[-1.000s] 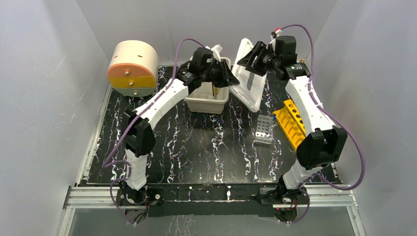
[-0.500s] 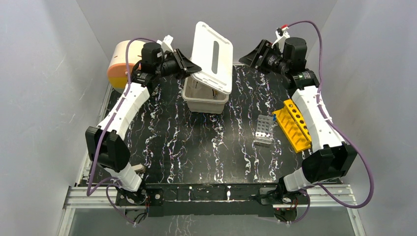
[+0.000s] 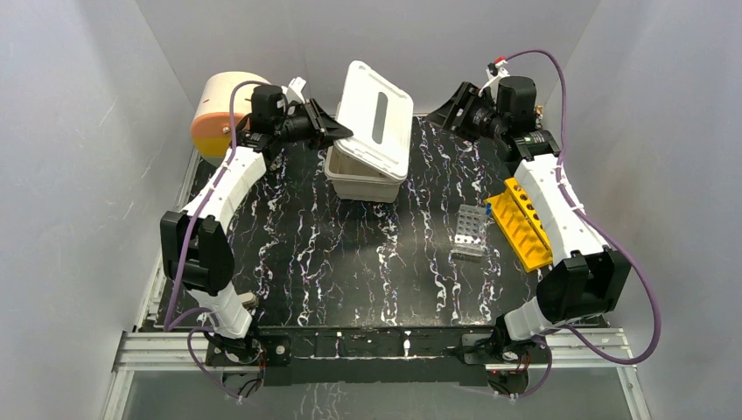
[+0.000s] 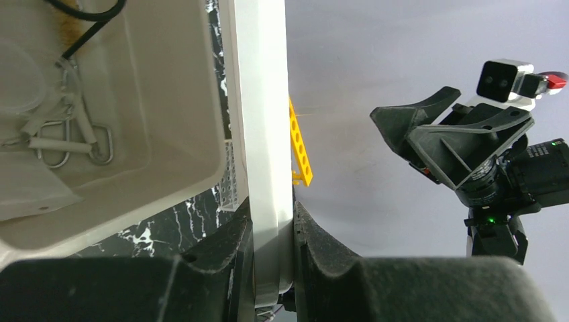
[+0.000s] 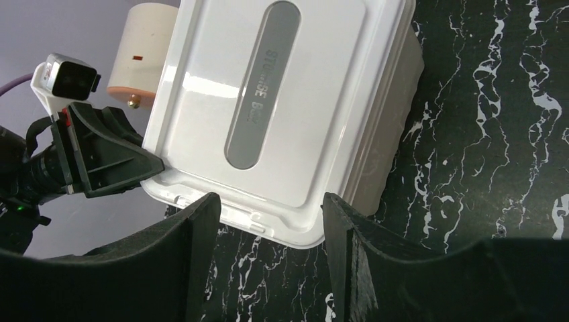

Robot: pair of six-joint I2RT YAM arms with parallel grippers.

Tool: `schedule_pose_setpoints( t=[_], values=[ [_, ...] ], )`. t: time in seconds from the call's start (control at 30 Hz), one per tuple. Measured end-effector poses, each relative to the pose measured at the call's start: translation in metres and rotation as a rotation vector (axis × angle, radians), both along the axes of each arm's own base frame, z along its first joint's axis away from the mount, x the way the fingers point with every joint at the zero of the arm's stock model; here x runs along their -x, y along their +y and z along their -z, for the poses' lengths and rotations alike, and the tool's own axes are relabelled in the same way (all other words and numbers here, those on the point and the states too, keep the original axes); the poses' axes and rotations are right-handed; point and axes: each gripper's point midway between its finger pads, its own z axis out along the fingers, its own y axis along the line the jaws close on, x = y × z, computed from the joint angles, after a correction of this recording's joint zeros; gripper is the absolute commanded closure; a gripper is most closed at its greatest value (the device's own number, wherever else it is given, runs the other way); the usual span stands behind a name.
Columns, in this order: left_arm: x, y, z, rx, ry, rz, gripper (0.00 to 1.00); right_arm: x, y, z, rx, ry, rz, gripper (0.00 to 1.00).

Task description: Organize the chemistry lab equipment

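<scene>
Glossy plastic lid (image 5: 268, 121); yellow tube rack (image 3: 523, 220) looks matt plastic.

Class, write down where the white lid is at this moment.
In the top view the white lid is at the far centre of the table, tilted over the beige bin, its left edge clamped by the left gripper.
</scene>
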Motion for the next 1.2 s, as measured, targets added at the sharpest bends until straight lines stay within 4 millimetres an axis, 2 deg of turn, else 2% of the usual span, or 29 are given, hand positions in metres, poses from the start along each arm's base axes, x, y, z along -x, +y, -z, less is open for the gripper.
schedule_pose_setpoints(
  t=[0.13, 0.27, 0.47, 0.57, 0.63, 0.87, 0.97, 1.1, 1.2],
  values=[
    [-0.004, 0.01, 0.021, 0.003, 0.036, -0.027, 1.0, -0.008, -0.001, 0.014, 0.02, 0.023, 0.012, 0.35],
    [-0.005, 0.015, 0.029, 0.023, 0.051, -0.033, 1.0, -0.018, 0.002, 0.046, 0.065, 0.078, 0.022, 0.35],
    [-0.009, 0.022, 0.028, 0.024, 0.036, -0.038, 0.69, -0.024, 0.02, 0.099, 0.171, 0.167, 0.012, 0.35],
    [-0.011, 0.028, 0.031, 0.01, 0.024, -0.042, 0.59, -0.024, 0.033, 0.121, 0.217, 0.198, 0.002, 0.35],
    [-0.011, 0.031, 0.035, -0.002, 0.026, -0.043, 0.58, -0.024, 0.039, 0.132, 0.245, 0.216, -0.003, 0.33],
    [-0.009, 0.038, 0.06, -0.072, 0.081, -0.034, 0.52, -0.033, 0.052, 0.15, 0.283, 0.227, -0.014, 0.3],
    [-0.009, 0.042, 0.069, -0.118, 0.099, -0.044, 0.51, -0.034, 0.055, 0.15, 0.291, 0.222, -0.009, 0.3],
    [-0.008, 0.049, 0.08, -0.182, 0.112, -0.061, 0.42, -0.037, 0.055, 0.148, 0.299, 0.212, 0.0, 0.3],
    [-0.007, 0.054, 0.089, -0.223, 0.125, -0.074, 0.39, -0.038, 0.055, 0.148, 0.305, 0.208, 0.008, 0.29]
  ],
)
